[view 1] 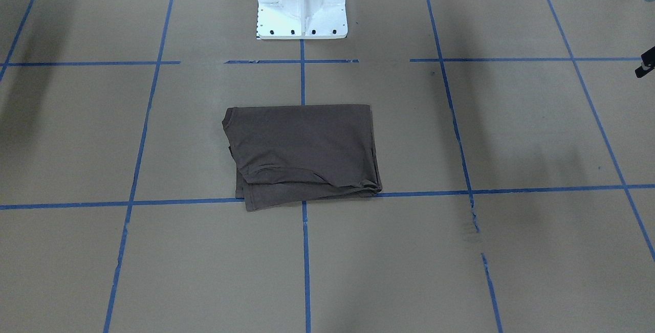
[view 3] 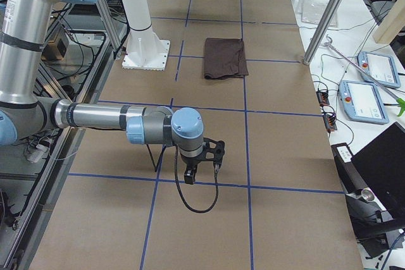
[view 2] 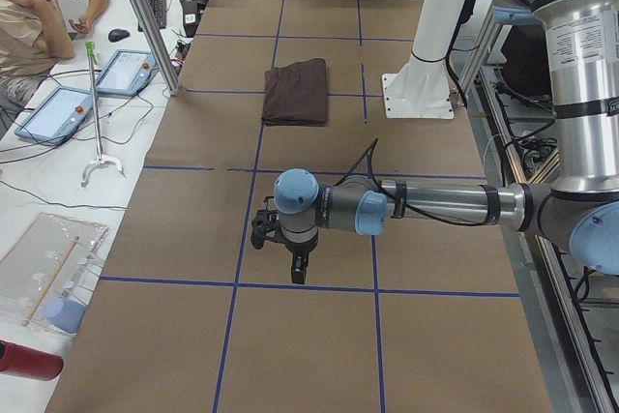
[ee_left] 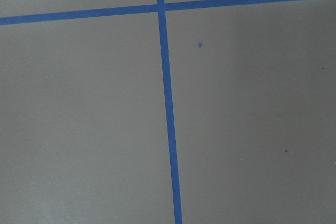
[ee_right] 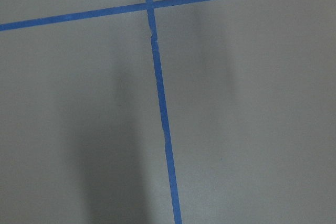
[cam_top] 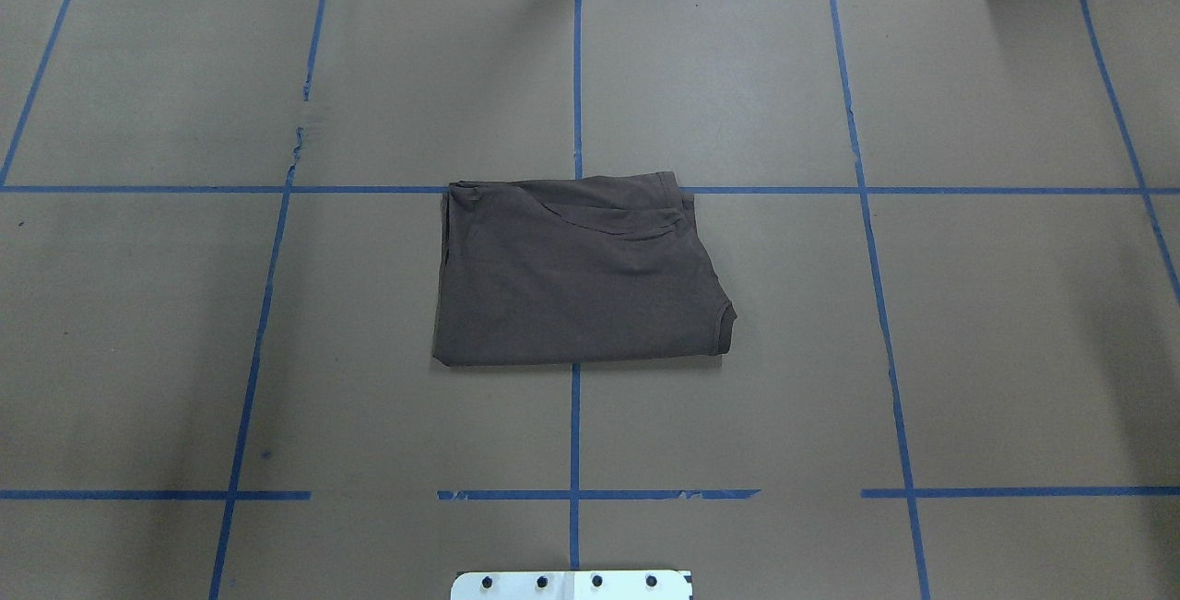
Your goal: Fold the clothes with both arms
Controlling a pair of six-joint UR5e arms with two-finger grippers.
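Grey-brown T-shirt [cam_top: 576, 277], folded rectangle, soft creases

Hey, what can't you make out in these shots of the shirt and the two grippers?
Left gripper: side view only, small.
Right gripper: likewise, exterior right view only.
T-shirt: any logo or tag hidden by the folds, all views.
Both wrist views: only table and tape, no fingers.

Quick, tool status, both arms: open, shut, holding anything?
Left tool: cannot tell open or shut; well apart from the T-shirt.
Right tool: cannot tell either; also apart from it.
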